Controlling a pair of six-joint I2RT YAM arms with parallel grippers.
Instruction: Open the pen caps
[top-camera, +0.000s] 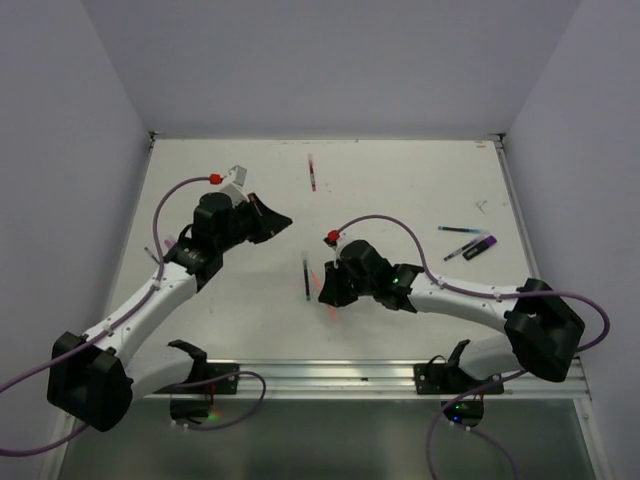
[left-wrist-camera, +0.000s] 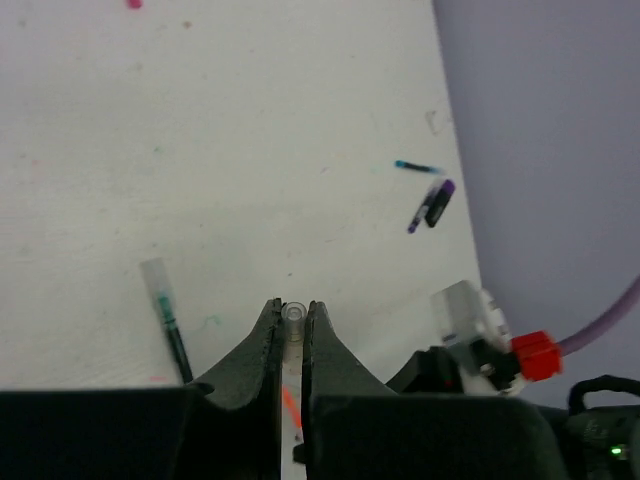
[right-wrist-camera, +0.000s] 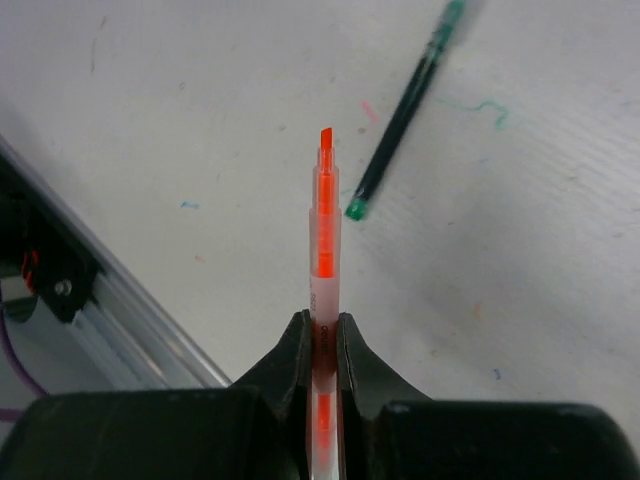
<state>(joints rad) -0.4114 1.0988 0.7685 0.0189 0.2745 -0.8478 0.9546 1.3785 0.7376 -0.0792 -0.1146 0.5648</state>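
Note:
My left gripper (left-wrist-camera: 292, 312) is shut on a clear whitish pen cap (left-wrist-camera: 292, 318), held above the table; in the top view it (top-camera: 283, 219) is at the centre left. My right gripper (right-wrist-camera: 324, 325) is shut on an uncapped orange highlighter body (right-wrist-camera: 325, 225), its chisel tip pointing away; in the top view it (top-camera: 325, 296) is near the table's middle front. A green-ink pen (top-camera: 306, 277) with a clear cap (left-wrist-camera: 155, 276) lies between the grippers, and also shows in the right wrist view (right-wrist-camera: 402, 115).
A red pen (top-camera: 312, 172) lies at the back centre. A blue pen (top-camera: 459, 230) and a purple-capped pen (top-camera: 476, 247) lie at the right, and also show in the left wrist view (left-wrist-camera: 431, 205). Grey walls enclose the table. A metal rail (right-wrist-camera: 110, 320) runs along the near edge.

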